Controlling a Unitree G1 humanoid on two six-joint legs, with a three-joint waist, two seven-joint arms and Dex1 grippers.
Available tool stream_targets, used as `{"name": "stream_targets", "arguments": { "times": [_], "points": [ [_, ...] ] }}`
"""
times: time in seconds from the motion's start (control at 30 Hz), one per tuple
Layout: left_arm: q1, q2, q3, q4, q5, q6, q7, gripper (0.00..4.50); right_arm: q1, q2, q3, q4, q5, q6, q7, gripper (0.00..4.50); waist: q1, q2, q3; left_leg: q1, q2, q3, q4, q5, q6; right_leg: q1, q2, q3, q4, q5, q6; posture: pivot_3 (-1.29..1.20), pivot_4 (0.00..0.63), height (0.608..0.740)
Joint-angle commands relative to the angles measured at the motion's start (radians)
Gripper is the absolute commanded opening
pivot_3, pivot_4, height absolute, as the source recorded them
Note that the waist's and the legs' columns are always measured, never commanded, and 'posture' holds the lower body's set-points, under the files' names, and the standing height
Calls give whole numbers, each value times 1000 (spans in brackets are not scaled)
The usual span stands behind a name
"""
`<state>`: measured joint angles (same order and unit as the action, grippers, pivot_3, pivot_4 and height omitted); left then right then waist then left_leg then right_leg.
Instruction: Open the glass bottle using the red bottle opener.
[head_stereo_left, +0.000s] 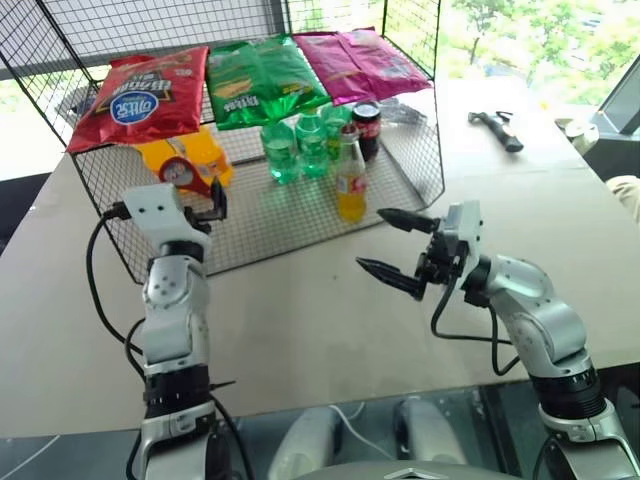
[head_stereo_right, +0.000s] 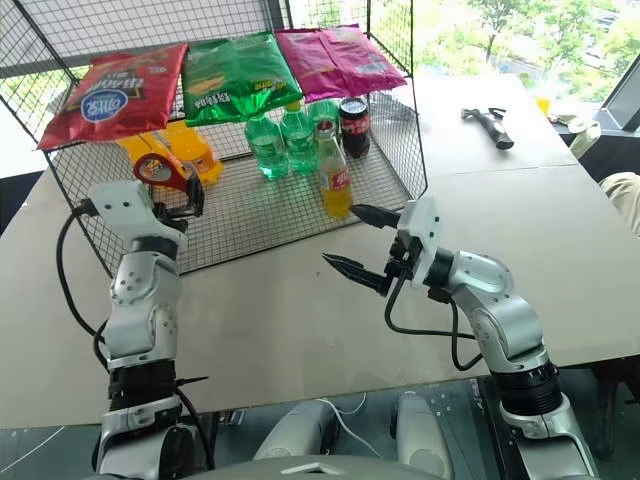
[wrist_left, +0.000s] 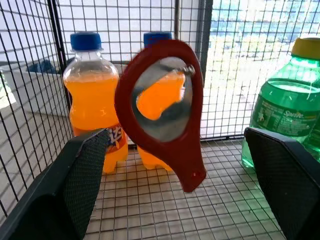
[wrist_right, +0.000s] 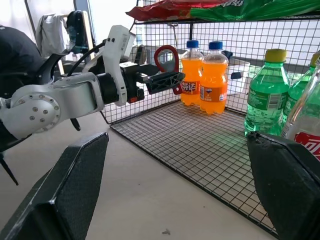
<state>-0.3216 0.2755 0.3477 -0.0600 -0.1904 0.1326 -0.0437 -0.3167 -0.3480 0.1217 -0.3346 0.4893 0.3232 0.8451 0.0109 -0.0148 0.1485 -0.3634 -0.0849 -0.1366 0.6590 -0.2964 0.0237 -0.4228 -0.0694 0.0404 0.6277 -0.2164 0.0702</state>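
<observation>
Left tool (head_stereo_left: 205, 203) stands apart, my opener (head_stereo_left: 183, 172) upright between its fingers, unclamped; right tool (head_stereo_left: 392, 245) gapes empty near the bottle (head_stereo_left: 349, 180).

The red bottle opener (wrist_left: 162, 107) stands between the left gripper's (wrist_left: 180, 190) fingers; orange soda bottles (wrist_left: 92, 100) stand behind it. The glass bottle (head_stereo_left: 350, 180) stands just beyond the right gripper (head_stereo_left: 392, 243), green bottles (head_stereo_left: 300, 145) farther back
</observation>
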Motion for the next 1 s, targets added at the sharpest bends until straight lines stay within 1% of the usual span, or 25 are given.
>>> {"name": "stream_targets", "arguments": {
  "times": [0.03,0.4,0.5,0.57,0.6,0.63,0.67,0.7,0.73,0.77,1.0],
  "points": [
    [-23,10,8,-20,-8,-29,-1,4500,-19,12,-8,-54,34,5,-13,4451,1,0,0,0,0,0,0,0,0,0,0,0,0,0,0,0,150,740],
    [-22,-3,4,-38,-12,-35,10,4500,-27,19,-8,-84,61,22,-32,4451,1,0,0,-1,0,0,2,0,0,0,1,0,1,0,0,0,150,740],
    [-28,-16,2,-46,-36,-26,3,3693,-29,21,-9,-90,76,25,-28,4500,1,0,0,-1,0,0,2,0,0,0,1,0,1,0,0,0,150,740],
    [-29,-17,1,-46,-37,-25,3,2661,-30,21,-9,-92,81,25,-29,4500,1,0,0,-1,0,0,2,0,0,0,1,0,1,0,0,0,150,740],
    [-28,-17,0,-46,-37,-26,3,2226,-31,21,-8,-93,82,24,-28,4500,1,0,0,-1,0,0,3,0,0,0,1,0,1,0,0,0,150,740],
    [-27,-17,-1,-45,-37,-26,3,1674,-31,20,-8,-93,84,22,-27,4500,1,0,0,-1,0,0,3,0,0,0,1,0,1,0,0,0,150,740],
    [-27,-17,-2,-45,-37,-27,3,1350,-32,20,-8,-93,86,20,-24,4500,1,0,0,-1,0,0,3,0,0,0,1,0,1,0,0,0,150,740],
    [-26,-17,-3,-46,-37,-27,3,858,-34,21,-9,-95,90,19,-24,4500,1,0,0,-1,0,0,3,0,0,0,1,0,2,0,0,0,150,740],
    [-26,-17,-4,-47,-37,-26,3,236,-37,23,-11,-96,94,17,-24,4500,1,0,0,-1,0,0,4,0,0,0,1,0,2,0,0,0,150,740],
    [-26,-18,-5,-49,-37,-25,3,35,-40,25,-13,-97,98,17,-25,4500,1,0,0,-1,0,0,4,0,0,0,1,0,2,0,0,0,150,740],
    [-25,-27,-5,-54,-53,-18,2,35,-58,35,-18,-94,107,11,-30,4500,1,0,0,-1,0,0,7,0,0,0,1,0,5,0,0,0,150,740]
  ]
}}
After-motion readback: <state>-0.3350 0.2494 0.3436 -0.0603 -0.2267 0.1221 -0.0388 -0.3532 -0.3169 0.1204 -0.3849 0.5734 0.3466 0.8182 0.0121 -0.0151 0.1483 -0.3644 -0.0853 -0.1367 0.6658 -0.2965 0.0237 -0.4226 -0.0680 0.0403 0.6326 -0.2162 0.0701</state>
